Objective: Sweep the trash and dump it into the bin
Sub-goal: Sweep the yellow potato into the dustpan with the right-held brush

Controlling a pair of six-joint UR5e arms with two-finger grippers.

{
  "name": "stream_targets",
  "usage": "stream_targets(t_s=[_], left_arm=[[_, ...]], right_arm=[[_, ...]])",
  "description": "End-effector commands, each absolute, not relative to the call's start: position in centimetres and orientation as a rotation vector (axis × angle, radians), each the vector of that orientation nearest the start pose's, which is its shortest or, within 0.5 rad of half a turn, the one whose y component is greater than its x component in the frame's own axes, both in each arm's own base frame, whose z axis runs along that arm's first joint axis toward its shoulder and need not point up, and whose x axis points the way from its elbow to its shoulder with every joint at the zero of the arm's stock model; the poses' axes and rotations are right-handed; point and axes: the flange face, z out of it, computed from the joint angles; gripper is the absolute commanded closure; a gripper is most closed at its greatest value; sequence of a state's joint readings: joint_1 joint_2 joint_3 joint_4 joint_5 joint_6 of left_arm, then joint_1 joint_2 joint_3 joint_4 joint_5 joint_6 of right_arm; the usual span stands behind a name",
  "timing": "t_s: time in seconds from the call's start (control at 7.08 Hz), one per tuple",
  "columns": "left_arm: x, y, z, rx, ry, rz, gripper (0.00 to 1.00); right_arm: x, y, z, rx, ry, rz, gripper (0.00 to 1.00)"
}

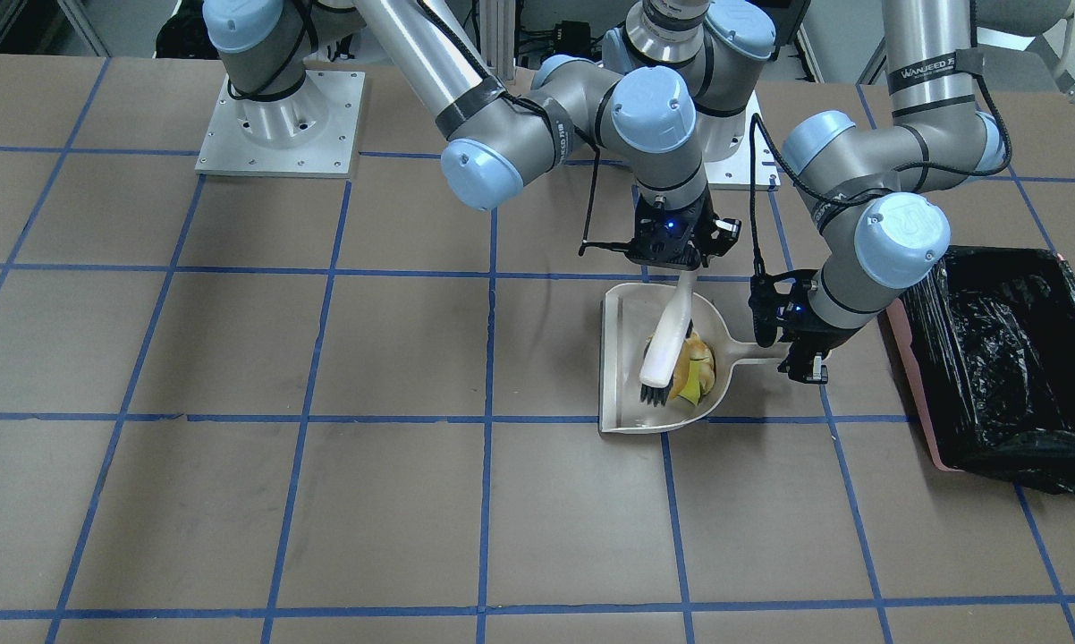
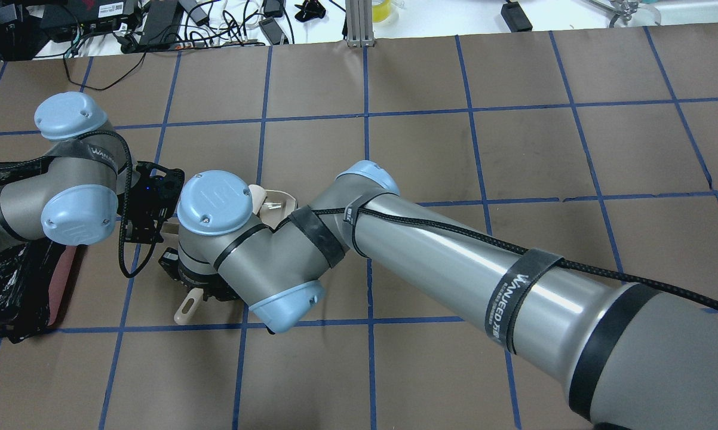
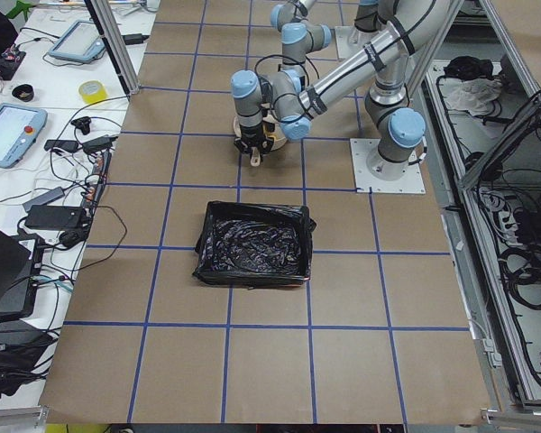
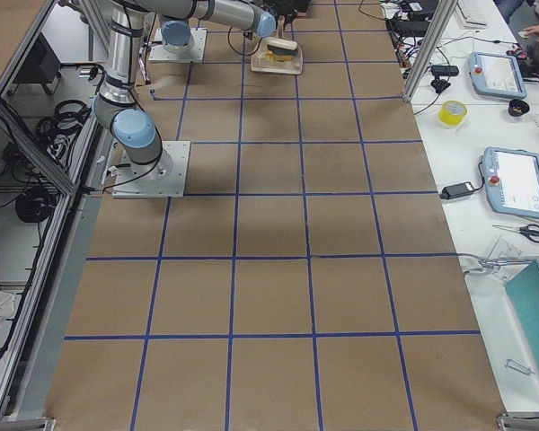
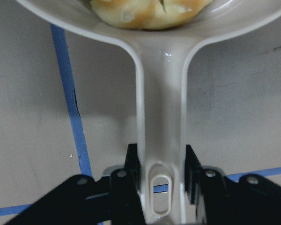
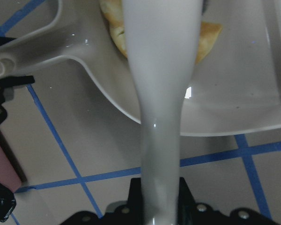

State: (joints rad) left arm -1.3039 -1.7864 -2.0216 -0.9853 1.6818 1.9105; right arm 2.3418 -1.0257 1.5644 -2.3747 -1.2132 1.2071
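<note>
The trash (image 1: 694, 365), golden-orange, tan and yellow pieces, lies piled in the cream dustpan (image 1: 627, 358) on the table. My left gripper (image 1: 801, 356) is shut on the dustpan's handle (image 5: 161, 117), with a golden piece (image 5: 150, 11) just ahead of it in the pan. My right gripper (image 1: 678, 259) is shut on a white brush (image 1: 670, 335), whose black bristles (image 1: 654, 394) rest in the pan against the trash. The right wrist view shows the brush handle (image 6: 161, 93) over the pan (image 6: 239, 93). The bin (image 1: 1003, 358), pink-sided with a black bag, stands beside the left gripper, apart from the pan.
The brown table has a blue tape grid (image 1: 488, 420). The two arm bases (image 1: 278, 125) stand at the robot's edge. In the overhead view the right arm (image 2: 454, 263) covers most of the pan, and the bin (image 2: 6, 280) sits at the left edge.
</note>
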Motion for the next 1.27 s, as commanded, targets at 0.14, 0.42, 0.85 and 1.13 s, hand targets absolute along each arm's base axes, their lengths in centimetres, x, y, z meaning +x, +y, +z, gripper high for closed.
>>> stream_targets(t_s=[0.14,0.42,0.85,1.13], left_arm=[[1.4,-51.0,22.9,-2.286,-2.118,-0.206,1.0],[1.8,-51.2,23.0,-2.277,-2.128,-0.175,1.0],[2.2,-52.2,23.8,-2.27,-2.145,-0.118,1.0],[2.0,-52.3,23.9,-2.253,-2.14,-0.067,1.0]], right_arm=[[58.7,-37.4,25.3,0.603,2.787,0.217,1.0],[57.9,-37.0,23.9,0.661,2.807,0.258,1.0],[57.0,-33.5,27.1,0.775,2.844,0.352,1.0],[57.2,-30.6,27.1,0.818,2.893,0.384,1.0]])
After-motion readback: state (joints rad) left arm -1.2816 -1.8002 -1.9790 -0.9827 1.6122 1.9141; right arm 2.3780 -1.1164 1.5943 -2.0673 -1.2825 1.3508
